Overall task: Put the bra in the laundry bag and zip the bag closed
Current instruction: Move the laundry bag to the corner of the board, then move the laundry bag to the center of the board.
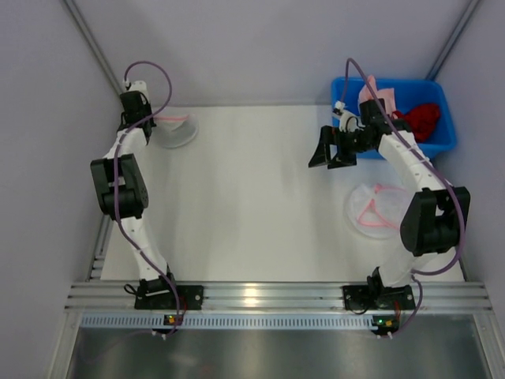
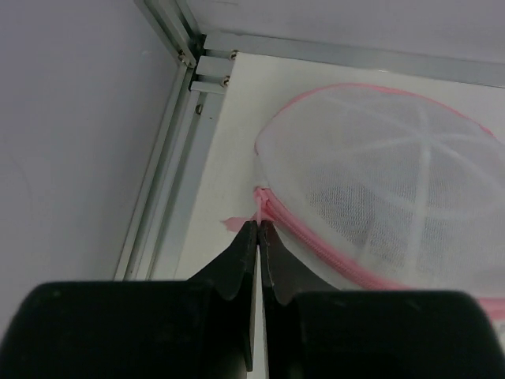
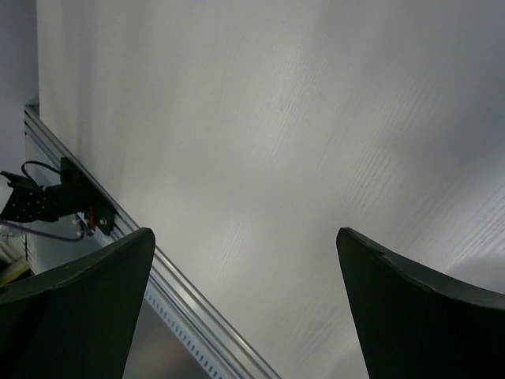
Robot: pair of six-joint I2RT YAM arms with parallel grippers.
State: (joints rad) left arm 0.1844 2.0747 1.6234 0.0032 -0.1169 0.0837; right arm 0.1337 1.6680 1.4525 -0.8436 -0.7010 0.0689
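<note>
The left gripper (image 2: 258, 227) is pinched together on the zip pull (image 2: 259, 199) of the bag (image 2: 387, 174). The bag is a light, floppy mesh dome, so a hard tug would likely drag it. A dim shape inside may be the bra; I cannot be sure. The right gripper (image 1: 331, 151) hangs spread and holds nothing. The bin (image 1: 443, 140) holds pink cloth (image 1: 385, 96) and red cloth (image 1: 422, 118).

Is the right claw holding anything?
No, the right gripper is wide open, and only the table shows in the gap.

No readable text or labels anywhere.
</note>
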